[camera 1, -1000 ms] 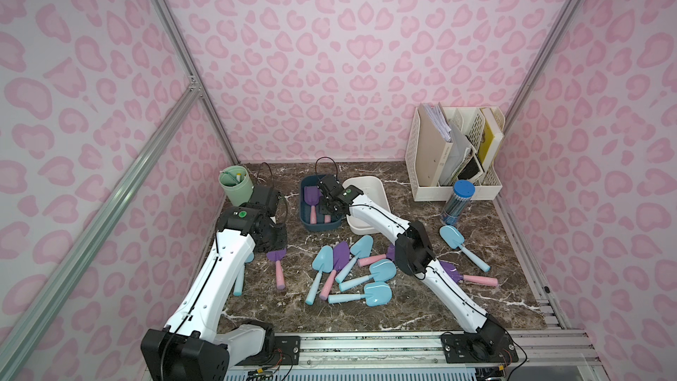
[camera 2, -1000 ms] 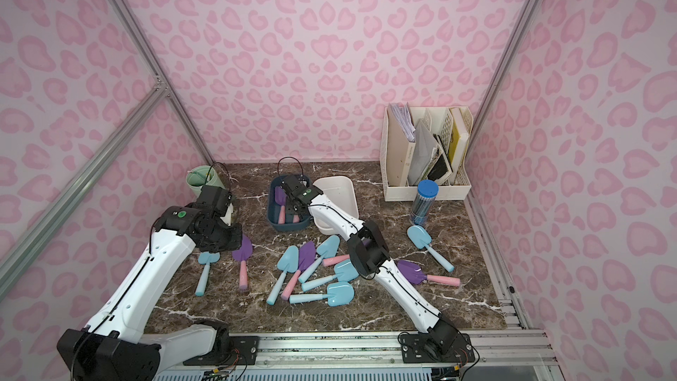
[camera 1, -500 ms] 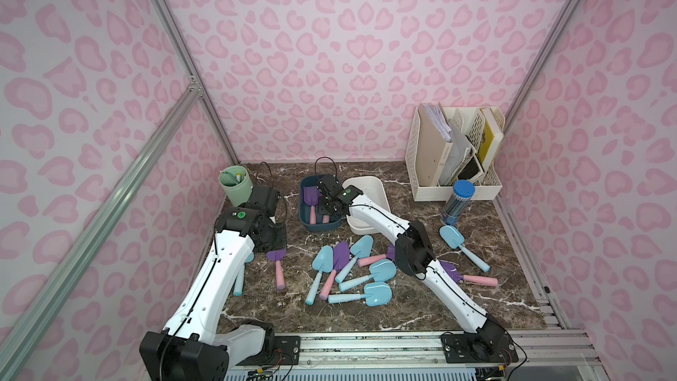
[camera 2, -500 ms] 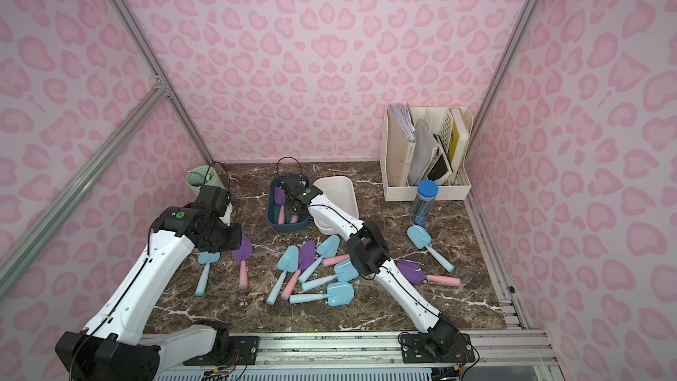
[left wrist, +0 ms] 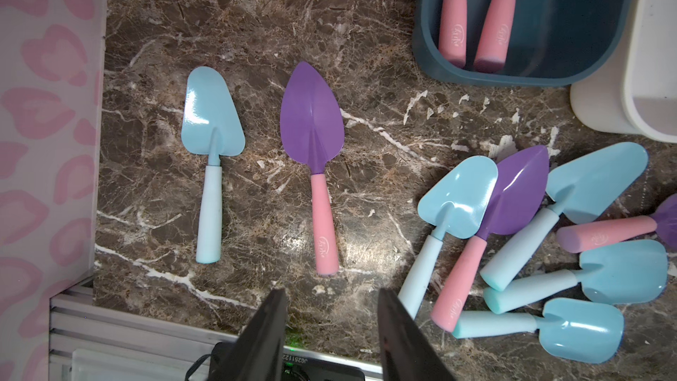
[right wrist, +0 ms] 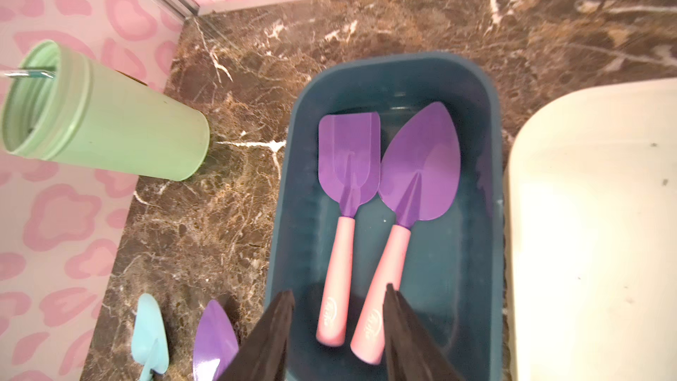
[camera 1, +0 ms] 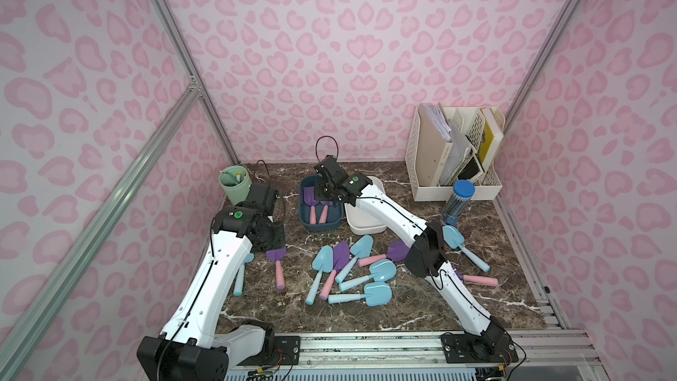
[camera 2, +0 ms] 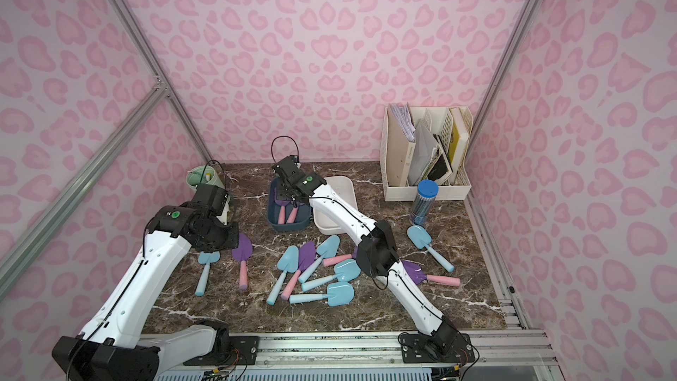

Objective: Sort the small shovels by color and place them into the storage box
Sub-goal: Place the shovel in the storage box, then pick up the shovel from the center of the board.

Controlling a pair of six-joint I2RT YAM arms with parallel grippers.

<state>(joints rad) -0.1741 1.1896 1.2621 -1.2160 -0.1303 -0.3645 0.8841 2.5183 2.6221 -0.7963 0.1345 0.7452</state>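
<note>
The dark blue storage box (right wrist: 491,163) holds two purple-bladed, pink-handled small shovels (right wrist: 350,163) (right wrist: 421,174) lying side by side. My right gripper (right wrist: 339,293) hangs open above their handle ends and holds nothing. My left gripper (left wrist: 331,293) is open and empty high above a purple shovel (left wrist: 312,130) flat on the table. A light blue shovel (left wrist: 212,122) lies beside that one. Several more shovels of both colors lie in a loose pile (camera 1: 351,269) at the table's middle. A white box (camera 1: 366,227) stands empty to the right of the blue one.
A green cup (camera 1: 234,183) stands at the back left, near my left wrist. A white file rack (camera 1: 454,155) and a blue-capped tube (camera 1: 458,203) stand at the back right. A light blue shovel (camera 1: 454,238) and a purple one (camera 1: 480,280) lie beyond my right arm.
My right gripper has risen higher above the blue box, while my left arm has hardly shifted in the top views. The shovels on the table and in the blue box lie where they were.
</note>
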